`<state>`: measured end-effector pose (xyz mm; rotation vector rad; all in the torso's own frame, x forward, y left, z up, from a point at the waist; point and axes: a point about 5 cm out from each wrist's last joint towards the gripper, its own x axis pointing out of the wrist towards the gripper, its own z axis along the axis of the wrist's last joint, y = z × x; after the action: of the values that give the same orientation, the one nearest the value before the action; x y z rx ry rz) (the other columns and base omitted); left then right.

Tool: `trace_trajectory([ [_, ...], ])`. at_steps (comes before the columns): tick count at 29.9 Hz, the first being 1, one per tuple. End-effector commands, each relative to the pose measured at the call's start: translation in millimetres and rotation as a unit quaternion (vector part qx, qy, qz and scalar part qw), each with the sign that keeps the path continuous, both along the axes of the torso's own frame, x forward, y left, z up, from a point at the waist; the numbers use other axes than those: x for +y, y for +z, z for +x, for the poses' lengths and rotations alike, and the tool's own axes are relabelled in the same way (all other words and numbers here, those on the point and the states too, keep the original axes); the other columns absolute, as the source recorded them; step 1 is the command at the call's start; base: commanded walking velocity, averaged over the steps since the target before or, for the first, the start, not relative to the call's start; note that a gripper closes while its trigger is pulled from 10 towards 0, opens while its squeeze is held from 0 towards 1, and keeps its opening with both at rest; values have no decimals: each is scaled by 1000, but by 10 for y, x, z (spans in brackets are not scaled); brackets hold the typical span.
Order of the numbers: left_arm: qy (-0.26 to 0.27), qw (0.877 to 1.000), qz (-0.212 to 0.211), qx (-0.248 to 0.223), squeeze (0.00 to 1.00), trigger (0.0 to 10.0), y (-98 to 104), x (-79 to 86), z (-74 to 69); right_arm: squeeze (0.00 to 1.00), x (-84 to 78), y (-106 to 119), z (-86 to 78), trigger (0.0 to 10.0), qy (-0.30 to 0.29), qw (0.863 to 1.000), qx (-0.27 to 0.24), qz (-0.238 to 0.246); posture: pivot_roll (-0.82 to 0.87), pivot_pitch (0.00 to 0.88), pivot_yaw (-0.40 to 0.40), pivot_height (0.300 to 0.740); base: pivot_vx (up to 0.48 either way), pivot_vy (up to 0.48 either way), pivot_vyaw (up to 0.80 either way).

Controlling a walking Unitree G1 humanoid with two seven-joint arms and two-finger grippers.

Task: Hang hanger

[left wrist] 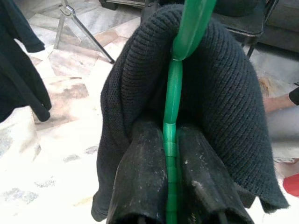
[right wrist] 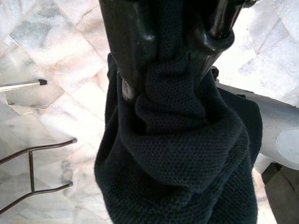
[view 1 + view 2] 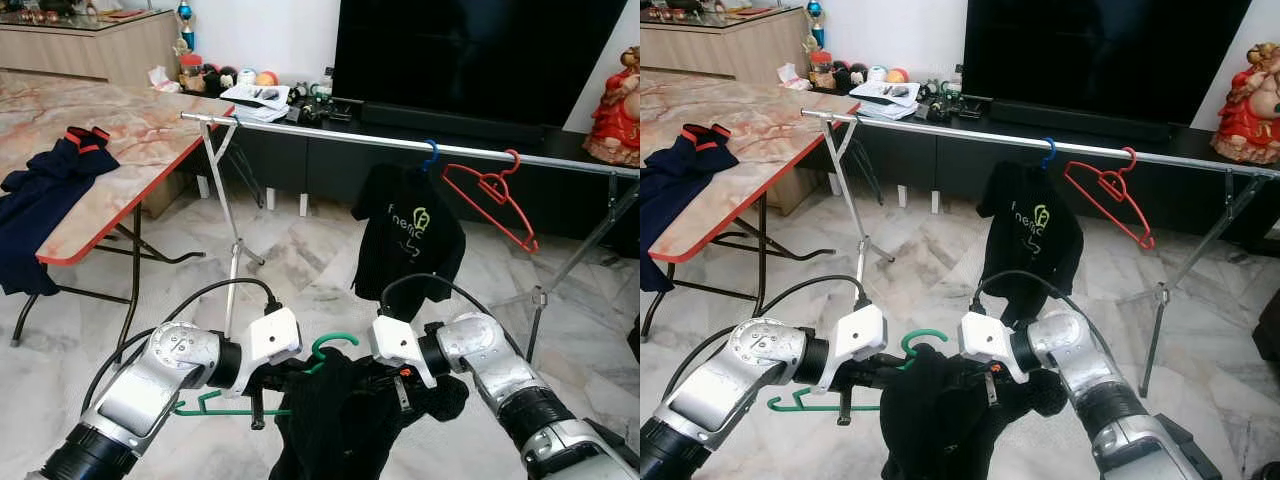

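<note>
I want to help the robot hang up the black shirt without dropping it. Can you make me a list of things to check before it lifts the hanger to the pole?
1. Left gripper shut on the green hanger: ok, both fingers pinch the green bar.
2. Right gripper holding the black garment: ok, cloth is bunched between its fingers.
3. Garment properly seated on the hanger: cannot tell, it is bunched up.
4. Hook free to catch the rail: ok, it pokes out above the cloth.
5. Bare stretch of rail: ok, left of the hanging black T-shirt.
6. Hanger near the rail: not ok, far below it.
</note>
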<state>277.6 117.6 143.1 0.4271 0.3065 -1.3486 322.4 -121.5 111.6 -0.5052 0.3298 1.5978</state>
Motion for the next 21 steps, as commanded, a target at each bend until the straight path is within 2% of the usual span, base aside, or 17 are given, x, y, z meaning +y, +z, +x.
trace_trajectory([
  [1,-5,998,-28,-51,0,10000,224,-72,71,0,69,-39,-63,0,29,1000,8,1,137,0,-68,740,0,0,0],
  [16,4,999,-12,-51,0,10000,177,-41,75,0,22,-64,-53,0,13,1000,5,-7,136,0,-67,740,0,0,0],
  [17,10,999,-14,-50,855,10000,175,-34,90,0,5,-81,-49,0,8,1000,2,-16,136,0,-67,740,0,0,0],
  [19,12,999,-15,-49,855,10000,174,-31,96,0,-4,-90,-47,0,6,1000,0,-21,136,0,-67,740,0,0,0],
  [20,13,999,-14,-47,1000,10000,173,-22,97,0,-31,-116,-48,0,2,999,-3,-33,136,0,-67,740,0,0,0],
  [21,14,999,-13,-48,1000,10000,172,-16,98,0,-47,-128,-49,0,0,999,-4,-38,136,0,-67,740,0,0,0],
])
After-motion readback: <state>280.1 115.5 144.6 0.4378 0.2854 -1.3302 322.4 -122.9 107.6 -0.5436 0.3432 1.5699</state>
